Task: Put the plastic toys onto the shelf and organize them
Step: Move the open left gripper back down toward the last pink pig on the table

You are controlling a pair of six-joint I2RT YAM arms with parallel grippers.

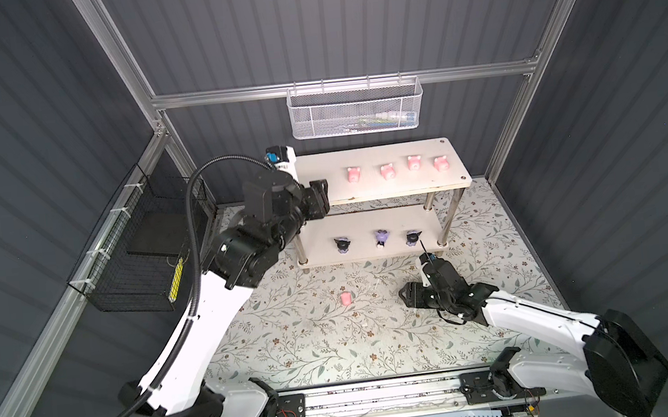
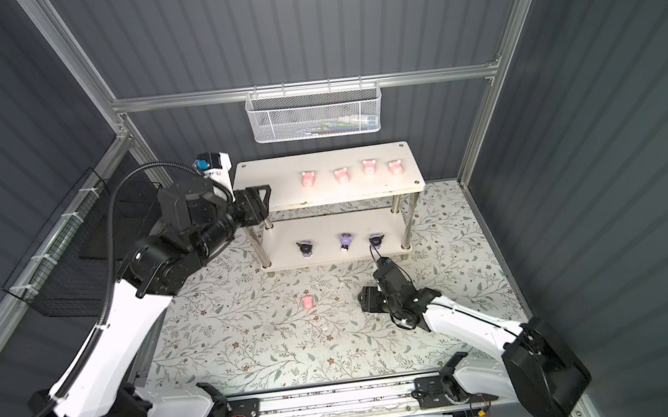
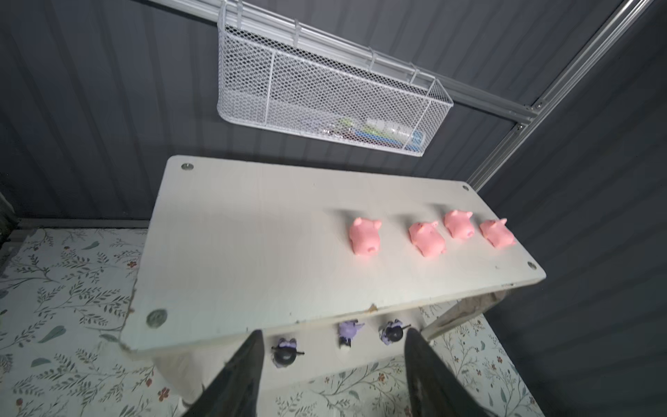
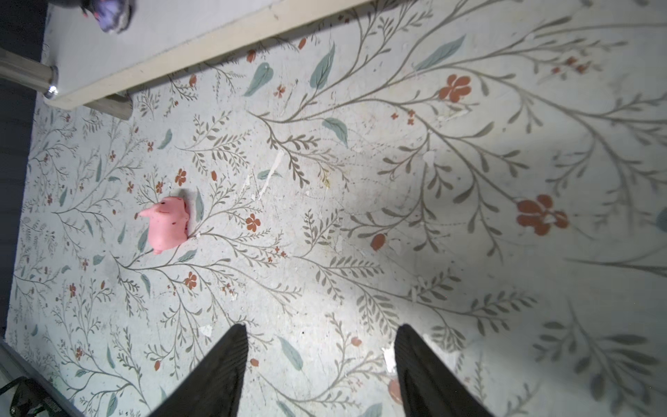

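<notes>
- Four pink pigs (image 1: pixel 353 174) (image 1: pixel 387 171) (image 1: pixel 414 163) (image 1: pixel 440 163) stand in a loose row on the upper tier of the shelf (image 1: pixel 320 169), most of them on its right half. The third from the left sits a little farther back than the others. The left wrist view shows them with gaps between them, none touching (image 3: pixel 365 237).
- Three black-and-lavender toys (image 1: pixel 342 244) (image 1: pixel 381 238) (image 1: pixel 412 237) stand in a row along the front of the lower tier, evenly spaced and apart from one another.
- A fifth pink pig (image 1: pixel 346 298) lies alone on the floral tabletop (image 1: pixel 316 345), in front of the shelf and well apart from it. Both top views show it (image 2: pixel 308 301), and so does the right wrist view (image 4: pixel 166 224).
- The right jaws hang low over the tabletop to the right of that pig, near it but not touching. Their fingers (image 4: pixel 216 375) stand apart with only bare tabletop between them.
- The left jaws are up by the front edge of the upper tier, toward its left end. Their fingers (image 3: pixel 245 375) are spread and hold nothing, and the dark toys on the lower tier show beyond them.
- A white mesh basket (image 1: pixel 354 111) hangs on the back rail above the shelf.
- A black wire basket (image 1: pixel 140 257) hangs on the left wall.
</notes>
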